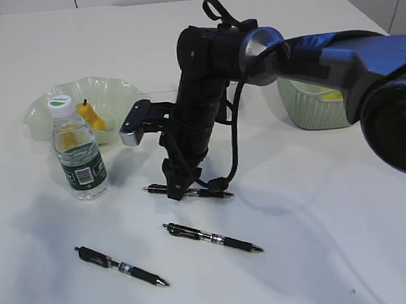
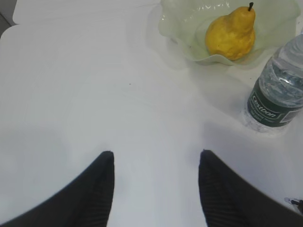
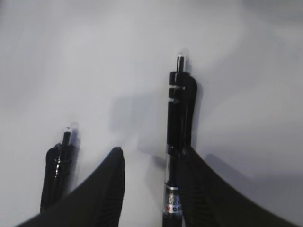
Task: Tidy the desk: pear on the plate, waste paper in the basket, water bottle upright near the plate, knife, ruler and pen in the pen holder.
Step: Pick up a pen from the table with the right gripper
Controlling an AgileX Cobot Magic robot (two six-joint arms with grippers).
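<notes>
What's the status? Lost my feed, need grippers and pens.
Right gripper open astride a pen on the desk. Left gripper open, empty. Two more pens loose. Nothing blocking.

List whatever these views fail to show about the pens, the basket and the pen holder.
- Pen holder: in no view.
- Basket: exterior view only; the right arm covers most of it, and a yellow bit inside can't be identified.
- Top pen: exterior view, its middle is hidden by the right gripper; right wrist view doesn't show whether it is gripped.
- Left gripper: out of exterior view.
</notes>
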